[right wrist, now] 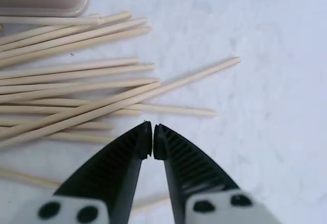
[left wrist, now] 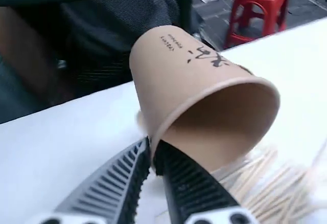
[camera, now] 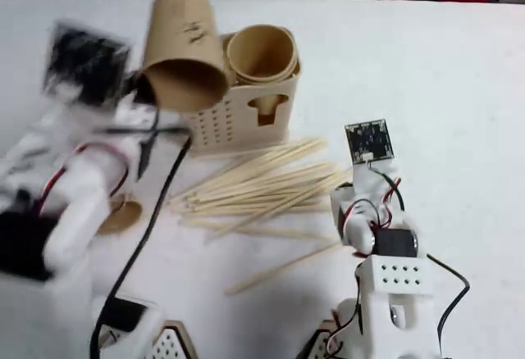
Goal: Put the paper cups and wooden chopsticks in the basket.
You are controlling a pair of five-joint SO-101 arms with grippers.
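- The left tool (left wrist: 153, 150) is closed on the rim of a paper cup (left wrist: 204, 96), pinching the edge between its two jaws and holding the cup up off the counter (camera: 443, 64).
- The high view shows the relation the coming move depends on. The held cup hangs just beside the basket (camera: 238, 121), on the side away from the right arm. It is tilted, base high and mouth angled down toward the left arm, so its long axis is not yet lined up with the opening.
- The basket already holds stacked cups (camera: 262, 54), mouths up (I judge the held one has to shift across and straighten before release).
- The chopsticks (camera: 262, 187) lie loose on the counter in front of the basket. Most run lengthwise from below the left arm toward the right arm, which is clearly the nearer one.
- The right tool (right wrist: 153, 132) hovers closed and empty, its tips just short of the nearest sticks.
- The left wrist view gives the grip on the rim, which the high view blurs. The right wrist view gives the gap between tool and sticks. The high view alone shows a brown disc (camera: 123, 213) under the left arm, possibly another cup.
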